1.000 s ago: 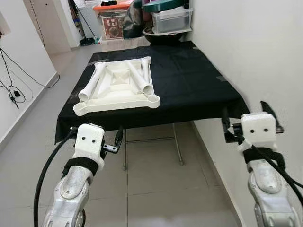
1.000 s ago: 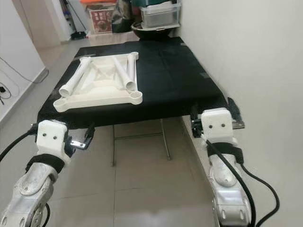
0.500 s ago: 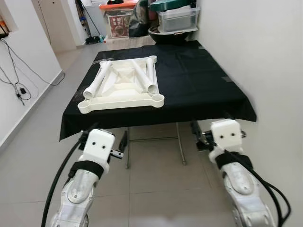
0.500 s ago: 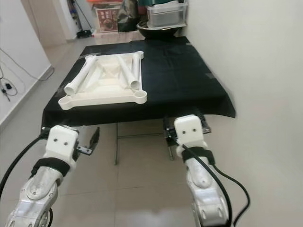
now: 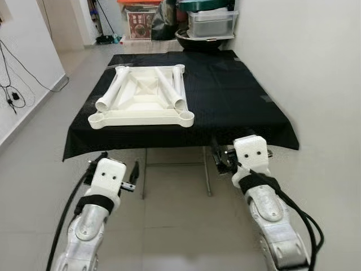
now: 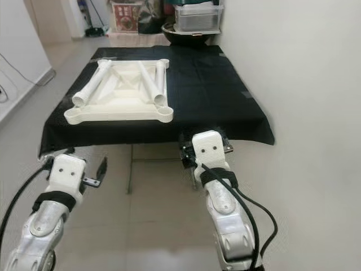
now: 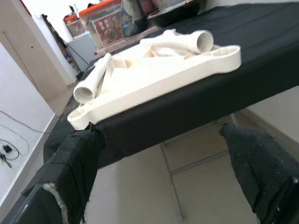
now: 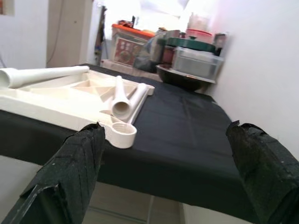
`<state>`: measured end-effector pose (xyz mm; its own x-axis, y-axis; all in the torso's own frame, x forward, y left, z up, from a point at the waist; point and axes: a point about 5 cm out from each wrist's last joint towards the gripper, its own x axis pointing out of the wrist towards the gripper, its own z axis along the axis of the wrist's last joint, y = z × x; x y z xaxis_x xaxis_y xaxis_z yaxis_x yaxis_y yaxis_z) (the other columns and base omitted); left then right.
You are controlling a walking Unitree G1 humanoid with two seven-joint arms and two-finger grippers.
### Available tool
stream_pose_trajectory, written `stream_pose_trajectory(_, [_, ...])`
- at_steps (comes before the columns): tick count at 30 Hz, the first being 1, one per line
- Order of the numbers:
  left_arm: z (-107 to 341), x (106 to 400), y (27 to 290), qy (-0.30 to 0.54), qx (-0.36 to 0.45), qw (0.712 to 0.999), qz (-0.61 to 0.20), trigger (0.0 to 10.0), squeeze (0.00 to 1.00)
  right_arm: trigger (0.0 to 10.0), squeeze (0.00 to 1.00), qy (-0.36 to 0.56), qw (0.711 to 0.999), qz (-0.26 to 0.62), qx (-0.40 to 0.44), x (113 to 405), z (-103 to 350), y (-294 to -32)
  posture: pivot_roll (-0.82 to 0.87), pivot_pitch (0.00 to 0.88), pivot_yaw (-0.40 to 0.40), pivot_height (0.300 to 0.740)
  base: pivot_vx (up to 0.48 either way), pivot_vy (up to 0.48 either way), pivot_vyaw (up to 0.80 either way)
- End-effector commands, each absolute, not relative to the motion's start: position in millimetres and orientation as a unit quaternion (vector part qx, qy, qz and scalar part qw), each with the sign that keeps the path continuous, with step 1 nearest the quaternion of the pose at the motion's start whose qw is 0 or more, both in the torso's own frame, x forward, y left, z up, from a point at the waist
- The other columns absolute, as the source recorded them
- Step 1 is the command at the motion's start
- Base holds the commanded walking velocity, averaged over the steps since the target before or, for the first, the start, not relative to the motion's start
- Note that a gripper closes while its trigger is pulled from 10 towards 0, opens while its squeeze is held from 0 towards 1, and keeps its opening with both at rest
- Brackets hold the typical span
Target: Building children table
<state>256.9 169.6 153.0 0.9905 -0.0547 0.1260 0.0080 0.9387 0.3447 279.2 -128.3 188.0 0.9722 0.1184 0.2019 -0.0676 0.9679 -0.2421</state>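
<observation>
A white plastic children's table top (image 5: pixel 141 107) lies upside down on a table under a black cloth (image 5: pixel 237 107). Three white tube legs lie across it: one along its left side (image 5: pixel 111 94) and two side by side on the right (image 5: pixel 171 94). Both grippers are in front of the cloth's front edge, over the floor. My left gripper (image 5: pixel 113 164) is in front of the table's left front part, open and holding nothing (image 7: pixel 168 158). My right gripper (image 5: pixel 241 149) is in front of the right front part, also open and holding nothing (image 8: pixel 166 163).
Plastic storage boxes (image 5: pixel 211 22) and a dark bowl (image 5: pixel 197 39) stand at the table's far end. A white wall (image 5: pixel 316 84) runs close along the right. Metal folding legs (image 5: pixel 206 169) stand under the table. Cables (image 5: pixel 11 96) hang on the left wall above tiled floor.
The view has shifted. My right gripper has come in leftward from beside the table's right front corner to in front of the front edge. The left gripper has dropped slightly.
</observation>
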Motion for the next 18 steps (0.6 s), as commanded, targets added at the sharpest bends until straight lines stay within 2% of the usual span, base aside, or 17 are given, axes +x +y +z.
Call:
stream_pose_trajectory(1, [137,257,178,-0.044,0.201,0.978,-0.018,10.0,0.00,10.0,0.00,-0.099,0.987,0.060,-0.112,283,187,-127,0.03,0.000,-0.115,0.740,0.000,0.000,0.00])
stream_pose_trajectory(6, [124,255,197,-0.021,0.204,0.979,0.009,10.0,0.00,10.0,0.00,-0.093,0.988,0.056,-0.112,288,190,-134,0.01,0.000,-0.131,0.740,0.000,0.000,0.00])
stream_pose_trajectory(10, [119,256,201,-0.021,0.198,0.980,0.024,10.0,0.00,10.0,0.00,-0.083,0.990,0.042,-0.107,291,187,-142,0.00,0.000,-0.137,0.740,0.000,0.000,0.00])
stream_pose_trajectory(12, [103,257,195,-0.007,0.182,0.983,0.030,10.0,0.00,10.0,0.00,-0.069,0.993,0.017,-0.098,291,182,-153,-0.05,0.000,-0.103,0.740,0.000,0.000,0.00])
stream_pose_trajectory(14, [95,257,188,0.001,0.164,0.986,0.032,10.0,0.00,10.0,0.00,-0.065,0.993,0.001,-0.094,290,181,-158,-0.05,0.000,-0.103,0.740,0.000,0.000,0.00])
stream_pose_trajectory(15, [95,258,180,-0.002,0.161,0.987,0.024,10.0,0.00,10.0,0.00,-0.068,0.994,-0.009,-0.088,289,184,-161,-0.06,0.000,-0.060,0.740,0.000,0.000,0.00])
stream_pose_trajectory(18, [99,258,164,-0.018,0.163,0.986,-0.001,10.0,0.00,10.0,0.00,-0.071,0.994,-0.027,-0.082,286,185,-164,-0.06,0.000,-0.044,0.740,0.000,0.000,0.00])
